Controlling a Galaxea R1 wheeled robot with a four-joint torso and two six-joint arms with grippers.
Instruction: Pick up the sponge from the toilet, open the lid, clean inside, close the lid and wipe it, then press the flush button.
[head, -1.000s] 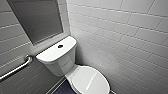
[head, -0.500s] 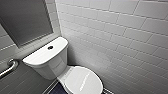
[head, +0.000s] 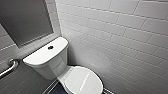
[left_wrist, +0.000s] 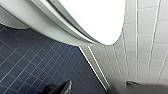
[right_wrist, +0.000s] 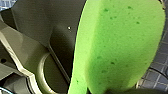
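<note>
The white toilet (head: 50, 65) stands in a tiled corner, its boxy tank towards the back wall. The small dark flush button (head: 50, 47) sits in the middle of the tank top. The oval lid (head: 83, 81) lies down flat over the bowl. In the left wrist view the bowl's white rim (left_wrist: 95, 20) hangs close above my left gripper (left_wrist: 100, 88), which is open and holds nothing. The bright green sponge (right_wrist: 117, 45) looms large in the right wrist view, with my right gripper (right_wrist: 110, 88) shut on its end.
A white tiled wall (head: 120, 37) runs close along the toilet's right side. A metal grab bar (head: 8, 67) is fixed on the left wall below a dark framed panel (head: 25, 20). Dark blue floor tiles (left_wrist: 30, 65) lie under the bowl.
The head camera has moved, so the toilet now sits further left and slightly lower in the picture. The lid stays down.
</note>
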